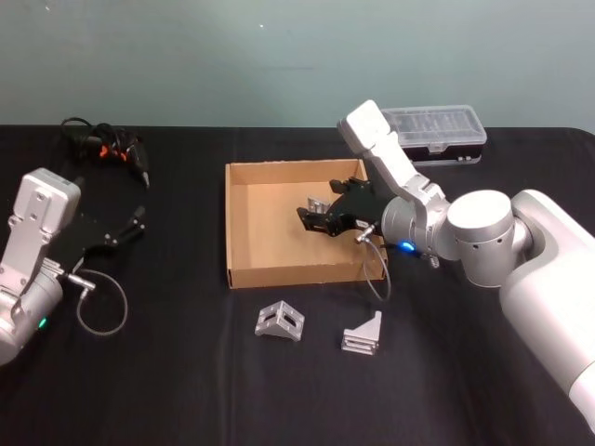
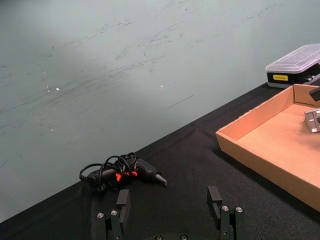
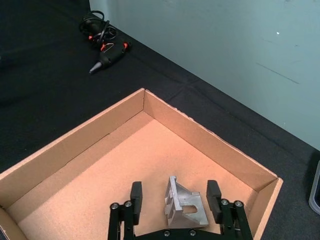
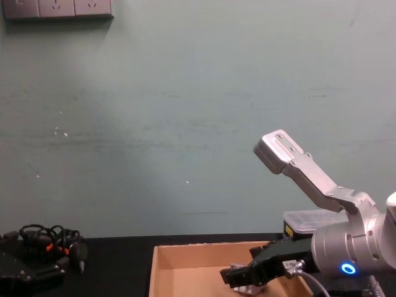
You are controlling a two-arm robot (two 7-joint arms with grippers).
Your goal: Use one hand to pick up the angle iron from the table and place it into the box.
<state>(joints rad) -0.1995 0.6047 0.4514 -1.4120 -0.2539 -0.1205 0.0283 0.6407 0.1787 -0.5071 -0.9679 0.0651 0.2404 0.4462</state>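
Observation:
My right gripper [image 1: 309,216] hovers inside the tan box [image 1: 229,223], near its right wall. Its fingers are open, and a silver angle iron [image 3: 184,206] lies on the box floor between them, with a gap to one finger. The same angle iron [image 1: 319,203] sits between the fingers in the head view. Two more angle irons [image 1: 281,321] [image 1: 363,334] lie on the black table [image 1: 167,390] in front of the box. My left gripper [image 1: 130,226] is parked open at the far left, holding nothing.
A black and orange corded tool [image 1: 110,149] lies at the back left. A black case with a clear lid [image 1: 442,132] stands behind the box at the right. A loose cable loop [image 1: 100,302] hangs by the left arm.

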